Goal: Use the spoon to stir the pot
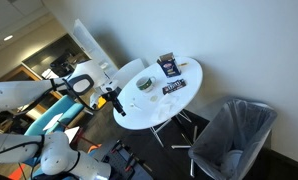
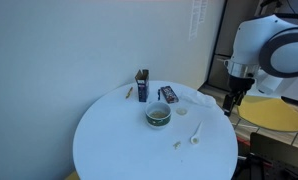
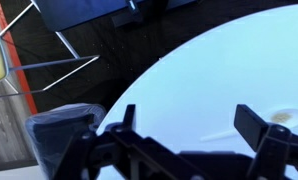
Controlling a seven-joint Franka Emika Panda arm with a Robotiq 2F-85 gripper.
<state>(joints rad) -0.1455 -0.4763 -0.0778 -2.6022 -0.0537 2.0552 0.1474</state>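
Note:
The small round dark green pot (image 1: 146,84) stands near the middle of the round white table (image 1: 139,112); it also shows in an exterior view (image 2: 158,116). A pale spoon (image 2: 197,133) lies on the table to the side of the pot. In the wrist view the spoon is a faint pale streak (image 3: 219,135) between the fingers. My gripper (image 1: 117,103) hovers at the table's edge, apart from the pot, and shows in an exterior view (image 2: 229,100). In the wrist view the gripper (image 3: 189,118) is open and empty above the tabletop.
An upright dark box (image 2: 142,85) and a flat dark packet (image 2: 168,94) stand behind the pot. A small pale scrap (image 2: 177,144) lies near the spoon. A grey chair (image 1: 234,135) stands beside the table. A dark bin (image 3: 59,135) sits on the floor.

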